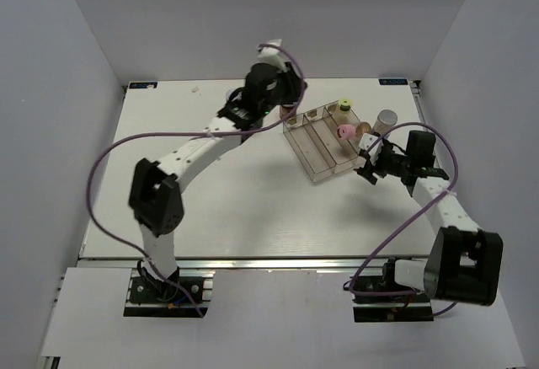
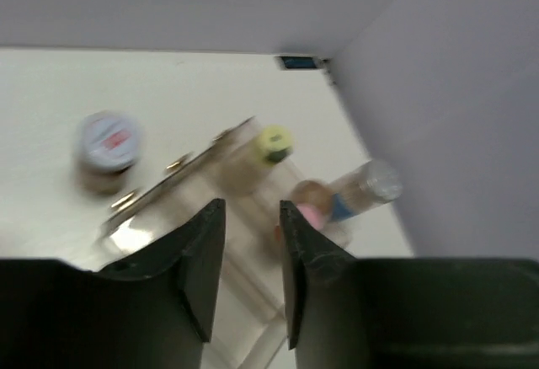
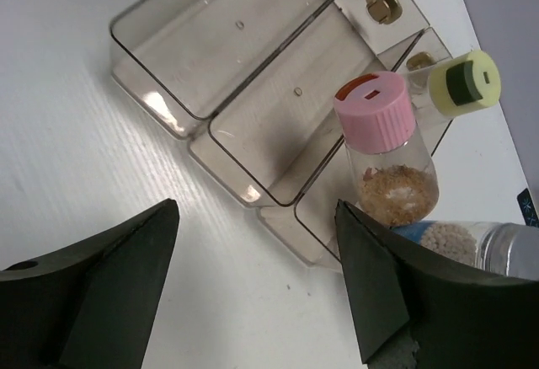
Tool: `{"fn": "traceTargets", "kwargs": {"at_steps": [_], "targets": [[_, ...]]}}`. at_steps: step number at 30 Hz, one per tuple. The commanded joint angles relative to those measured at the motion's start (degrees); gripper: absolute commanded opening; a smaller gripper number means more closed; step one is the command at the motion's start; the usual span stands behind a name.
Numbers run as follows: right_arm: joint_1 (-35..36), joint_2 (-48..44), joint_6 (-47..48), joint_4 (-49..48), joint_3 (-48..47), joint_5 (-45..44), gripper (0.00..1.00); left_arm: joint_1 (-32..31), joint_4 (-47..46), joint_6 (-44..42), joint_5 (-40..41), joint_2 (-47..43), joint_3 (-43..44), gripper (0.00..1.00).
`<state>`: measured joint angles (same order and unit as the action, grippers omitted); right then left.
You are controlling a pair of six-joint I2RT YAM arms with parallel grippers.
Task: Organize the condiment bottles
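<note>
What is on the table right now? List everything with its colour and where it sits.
table: one, white, under everything
tray: one, clear, three compartments, right of centre
pink-capped bottle: one, in the tray's right end compartment
yellow-green-capped bottle: one, at the tray's far right corner
silver-capped bottle: one, right of the tray
brown jar: one, pale-lidded, left of the tray
left gripper: black, open, above the tray's far end
right gripper: black, open, near the tray's right side
</note>
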<state>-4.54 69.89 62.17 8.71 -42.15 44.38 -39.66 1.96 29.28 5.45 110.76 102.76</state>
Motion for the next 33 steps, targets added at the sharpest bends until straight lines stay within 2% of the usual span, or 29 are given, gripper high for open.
{"fn": "traceTargets", "kwargs": {"at_steps": [1,2,5,11,16,33], "targets": [[-0.39,4.63,9.82,-6.59,-2.66,0.80,0.81,3.09,2.61,1.22,-0.11,-12.82,-13.92,0.44],[-0.39,6.73,8.85,-10.25,-3.54,0.36,0.82,3.36,2.53,1.13,1.04,-18.68,-17.30,0.49],[-0.30,10.16,5.77,-15.81,-4.60,-0.17,0.87,3.71,3.14,0.96,4.73,-29.06,-28.62,0.62],[-0.21,14.75,4.10,-16.88,-8.29,0.79,0.89,3.89,6.56,5.25,9.48,-42.79,-42.61,0.68],[1.02,16.41,4.71,-19.34,-8.82,-0.17,0.89,3.89,9.02,6.49,11.95,-46.95,-46.33,0.70],[4.09,27.23,13.67,-17.86,-18.05,-2.72,0.89,3.89,12.99,7.72,13.27,-47.74,-47.12,0.73]]}}
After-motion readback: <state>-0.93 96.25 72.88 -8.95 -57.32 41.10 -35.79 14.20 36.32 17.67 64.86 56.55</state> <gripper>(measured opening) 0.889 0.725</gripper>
